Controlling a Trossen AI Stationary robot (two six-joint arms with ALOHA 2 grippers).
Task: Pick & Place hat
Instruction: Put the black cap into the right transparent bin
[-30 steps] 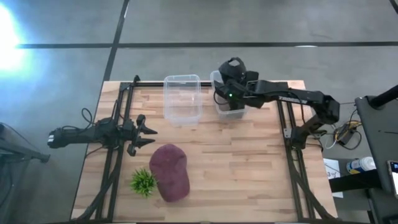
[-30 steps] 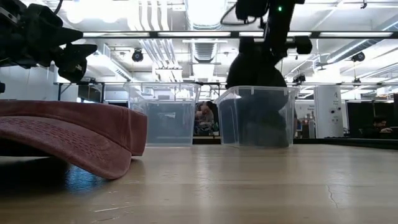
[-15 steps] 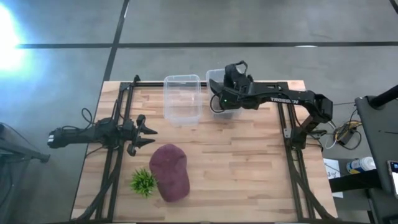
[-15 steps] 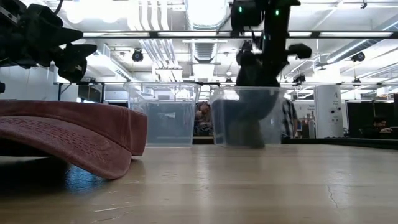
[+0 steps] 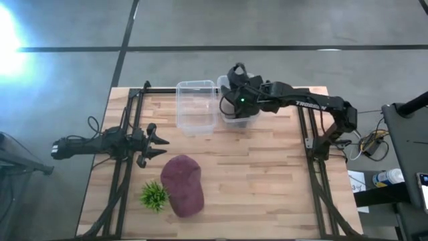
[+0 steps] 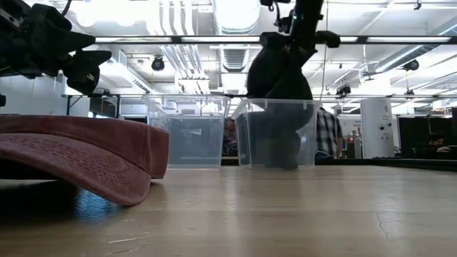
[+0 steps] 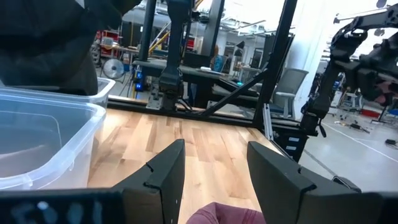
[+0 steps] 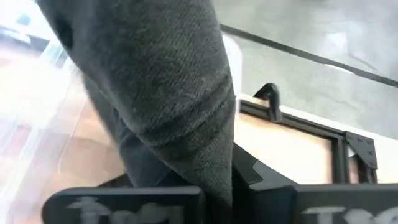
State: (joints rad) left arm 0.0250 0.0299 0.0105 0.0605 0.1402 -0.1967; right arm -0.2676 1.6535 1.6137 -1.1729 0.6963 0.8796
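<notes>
A maroon cap [image 5: 182,185] lies crown up on the wooden table, near the front left; it also fills the left of the low view, cap [image 6: 78,153]. My left gripper [image 5: 158,144] hovers open just left of it and touches nothing. My right gripper [image 5: 235,94] is over the right clear bin [image 5: 249,118] at the table's far side, shut on a dark grey hat [image 6: 278,71]. That hat hangs down into the bin [image 6: 310,135]. In the right wrist view the dark hat [image 8: 168,81] fills the middle of the picture. My right gripper holds the dark grey hat by its upper part [image 8: 186,155], coming from above and pointing down. The cloth covers the fingertips, so which part and how many layers cannot be told. The hat hangs below the gripper, and its lower part [image 6: 275,146] reaches down inside the clear bin.
A second clear bin [image 5: 196,106] stands right beside the first, on its left. A small green plant [image 5: 154,196] sits left of the maroon cap. Black frame rails [image 5: 311,174] run along both table sides. Bare wood lies across the middle and right.
My right gripper has moved toward the table's left with the dark hat. The right clear bin has slid left with it along the table, closing up to the other bin. The left arm and the maroon cap have kept still.
</notes>
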